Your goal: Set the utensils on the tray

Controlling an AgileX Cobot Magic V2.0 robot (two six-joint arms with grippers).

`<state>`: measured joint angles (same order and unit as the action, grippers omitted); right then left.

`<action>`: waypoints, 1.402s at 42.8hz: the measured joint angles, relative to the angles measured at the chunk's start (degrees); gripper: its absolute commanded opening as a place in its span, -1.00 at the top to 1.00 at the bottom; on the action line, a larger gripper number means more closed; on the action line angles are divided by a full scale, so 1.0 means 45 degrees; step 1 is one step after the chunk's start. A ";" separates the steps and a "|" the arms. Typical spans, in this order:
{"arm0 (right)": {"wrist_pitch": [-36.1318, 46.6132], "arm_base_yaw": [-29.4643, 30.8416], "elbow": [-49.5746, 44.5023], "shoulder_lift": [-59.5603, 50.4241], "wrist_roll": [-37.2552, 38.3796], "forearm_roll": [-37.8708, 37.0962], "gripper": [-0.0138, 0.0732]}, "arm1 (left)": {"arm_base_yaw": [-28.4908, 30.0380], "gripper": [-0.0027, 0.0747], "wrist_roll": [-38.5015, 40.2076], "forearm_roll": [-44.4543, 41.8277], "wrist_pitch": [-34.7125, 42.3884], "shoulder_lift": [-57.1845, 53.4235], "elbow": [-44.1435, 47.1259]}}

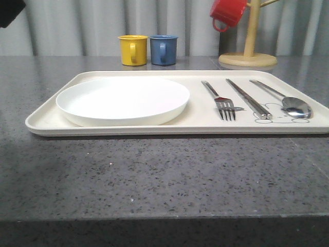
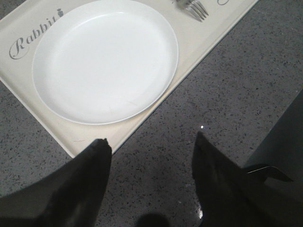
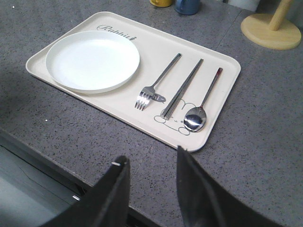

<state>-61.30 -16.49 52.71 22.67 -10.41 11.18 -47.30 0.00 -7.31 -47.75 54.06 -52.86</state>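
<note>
The cream tray [image 1: 49, 121] [image 3: 142, 40] [image 2: 199, 42] lies across the grey table. On its left half rests the round white plate [image 1: 123, 100] [image 2: 104, 61] [image 3: 92, 60]. To the plate's right lie, side by side, the fork [image 1: 222, 102] [image 3: 156, 85] [image 2: 191, 8], the chopsticks [image 1: 248, 99] [image 3: 183, 87] and the spoon [image 1: 288, 101] [image 3: 202, 104]. My left gripper [image 2: 151, 144] hangs open over bare table just off the tray's near left corner, nothing between its fingers. My right gripper [image 3: 150, 158] is open and empty above the table's front edge, near the tray's right corner.
A yellow mug [image 1: 132, 50] and a blue mug [image 1: 163, 49] stand behind the tray. At the back right a wooden mug tree [image 1: 248, 51] [image 3: 272, 28] carries a red mug [image 1: 227, 13]. Bare grey table [image 1: 164, 175] stretches in front of the tray to the front edge [image 3: 42, 158].
</note>
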 measured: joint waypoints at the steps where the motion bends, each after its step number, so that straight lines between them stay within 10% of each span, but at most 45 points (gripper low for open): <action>1: 0.0000 0.0000 0.0000 0.0000 0.0151 0.0000 0.09 | 0.0000 -0.07 0.0000 0.0000 0.0000 0.0000 0.0000; 13: 0.0000 0.0000 0.0000 0.0000 0.1306 0.0000 0.58 | 0.0000 -0.01 0.0000 0.0000 0.0017 0.0000 0.0000; 29: 0.0023 0.0000 0.0000 0.0000 0.1351 0.0000 0.83 | 0.0000 0.97 0.0000 0.0000 0.0017 0.0000 0.0000; 60: 0.0041 0.0000 0.0000 0.0000 0.1351 0.0000 0.83 | 0.0000 0.98 0.0000 -0.0020 0.0048 -0.0029 0.0000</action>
<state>-61.12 -16.49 52.71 22.67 -4.33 11.18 -47.30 0.00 -7.39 -47.53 53.93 -52.86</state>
